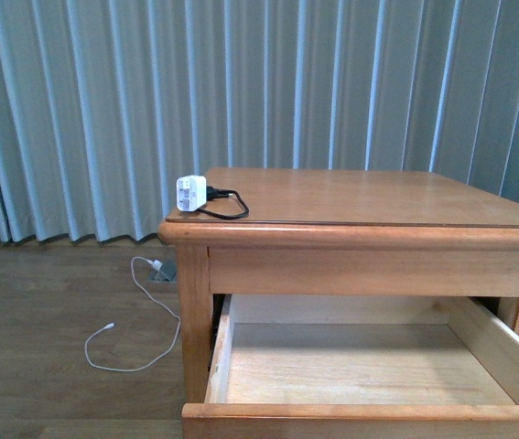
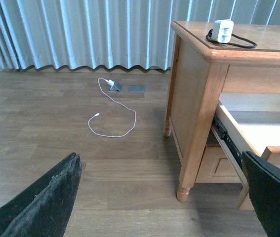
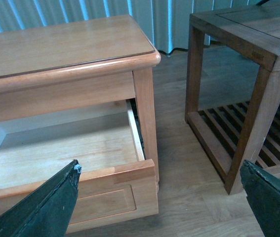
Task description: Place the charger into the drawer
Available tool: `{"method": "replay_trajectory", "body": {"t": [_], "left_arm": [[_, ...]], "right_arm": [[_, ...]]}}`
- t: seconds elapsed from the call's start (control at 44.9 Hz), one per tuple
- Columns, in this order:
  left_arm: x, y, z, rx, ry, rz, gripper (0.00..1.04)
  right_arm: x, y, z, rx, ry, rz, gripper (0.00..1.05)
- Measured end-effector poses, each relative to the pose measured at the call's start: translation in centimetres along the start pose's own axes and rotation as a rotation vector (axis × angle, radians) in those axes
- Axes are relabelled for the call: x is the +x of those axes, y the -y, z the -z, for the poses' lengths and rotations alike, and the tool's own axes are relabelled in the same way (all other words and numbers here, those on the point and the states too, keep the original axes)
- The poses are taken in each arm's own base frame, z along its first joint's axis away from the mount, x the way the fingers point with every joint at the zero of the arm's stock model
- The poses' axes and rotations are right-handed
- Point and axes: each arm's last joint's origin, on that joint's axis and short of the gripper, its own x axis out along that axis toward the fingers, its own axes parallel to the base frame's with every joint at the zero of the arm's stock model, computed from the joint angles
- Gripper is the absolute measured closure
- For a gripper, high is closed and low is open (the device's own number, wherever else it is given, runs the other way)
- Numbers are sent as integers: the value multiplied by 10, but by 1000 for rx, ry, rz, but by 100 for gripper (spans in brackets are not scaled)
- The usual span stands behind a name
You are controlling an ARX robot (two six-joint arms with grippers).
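Charger on the worktop's near left corner in the front view, drawer below pulled out, bare inside. Left wrist view: left gripper spread wide, empty, well apart from the charger. Right wrist view: right gripper spread wide, empty, facing the open drawer.

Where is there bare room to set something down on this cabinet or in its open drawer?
The drawer shows a bare floor, wall to wall. The cabinet top is free everywhere right of the charger, which crowds only the front left corner.
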Motion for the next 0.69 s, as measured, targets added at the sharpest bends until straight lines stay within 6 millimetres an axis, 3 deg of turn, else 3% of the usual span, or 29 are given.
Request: {"method": "replay_trajectory", "body": {"t": [0.067, 0.111, 0.356, 0.512, 0.69], "left_arm": [[0, 0, 0, 0, 0, 0, 6], [0, 0, 0, 0, 0, 0, 6], [0, 0, 0, 0, 0, 0, 6], [0, 0, 0, 0, 0, 0, 6], [0, 0, 0, 0, 0, 0, 6]], "right_arm": [[0, 0, 0, -2, 12, -16, 10], [0, -1, 2, -32, 62, -84, 16], [-5, -8, 25, -96, 117, -136, 69], [-9, -18, 34, -105, 120, -146, 95], [-9, -18, 35, -104, 121, -145, 64]]}}
